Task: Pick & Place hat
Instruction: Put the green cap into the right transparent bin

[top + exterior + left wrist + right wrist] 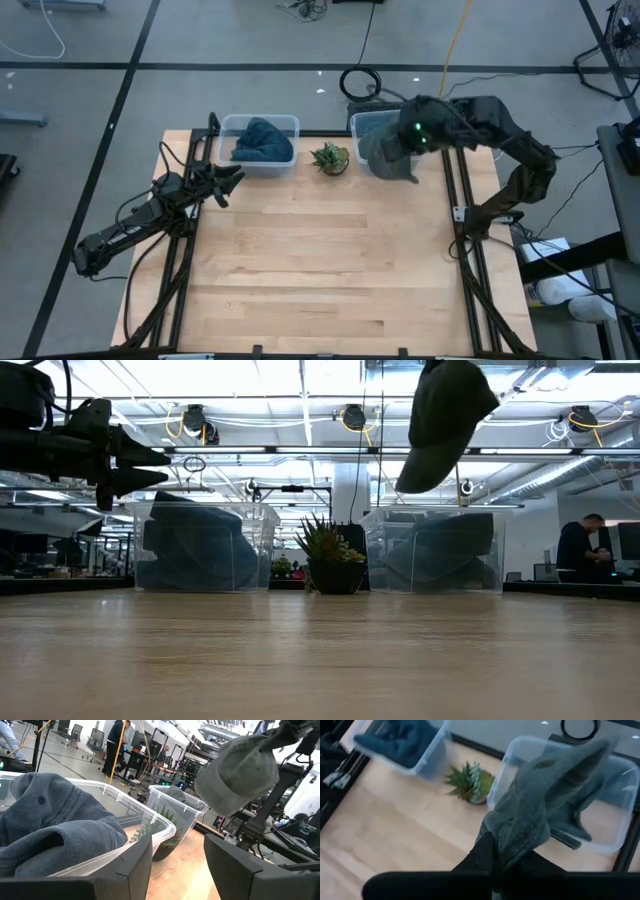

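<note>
The right hand (pixel 495 851), pinched shut on a fold of the grey hat (pixel 388 152), dangles it above the right bin (pixel 368 122), where a thin grip could slip, while the left hand (pixel 226 183) waits half-open by the left bin (pixel 288 125).

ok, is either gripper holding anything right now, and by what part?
The right gripper is shut on the grey hat, pinching a fold of fabric at its edge; the hat hangs over the right bin. The left gripper holds nothing.

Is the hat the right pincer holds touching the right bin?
Apart. The low view shows the hat hanging well above the right bin, with open space between them; the right pincer grips it.
</note>
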{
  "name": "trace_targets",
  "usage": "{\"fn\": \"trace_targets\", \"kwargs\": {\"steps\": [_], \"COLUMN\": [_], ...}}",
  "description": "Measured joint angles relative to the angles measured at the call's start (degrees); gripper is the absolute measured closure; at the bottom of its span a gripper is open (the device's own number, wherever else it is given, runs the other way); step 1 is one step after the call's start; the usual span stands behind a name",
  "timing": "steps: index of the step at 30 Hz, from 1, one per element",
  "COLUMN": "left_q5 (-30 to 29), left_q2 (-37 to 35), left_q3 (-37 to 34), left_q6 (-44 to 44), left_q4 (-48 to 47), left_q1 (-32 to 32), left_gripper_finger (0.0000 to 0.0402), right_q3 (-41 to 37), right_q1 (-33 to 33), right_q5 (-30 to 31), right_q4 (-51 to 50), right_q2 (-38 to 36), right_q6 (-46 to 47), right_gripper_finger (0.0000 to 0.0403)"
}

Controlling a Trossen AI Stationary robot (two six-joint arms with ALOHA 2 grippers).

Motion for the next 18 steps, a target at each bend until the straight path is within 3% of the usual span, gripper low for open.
{"fn": "trace_targets", "kwargs": {"steps": [9,18], "left_q5": [0.0,0.0], "left_q2": [0.0,0.0], "left_q3": [0.0,0.0], "left_q6": [0.0,0.0], "left_q4": [0.0,0.0], "left_q1": [0.0,0.0], "left_gripper_finger": [0.0215,0.0215], "right_q3": [0.7,0.7], "right_q1": [-10.8,-17.6], "right_q5": [-2.3,-6.0], "right_q4": [0.1,7.1], "right_q2": [0.4,2.3], "right_q6": [-3.6,-7.9], "right_gripper_finger": [0.0395,0.0395]}}
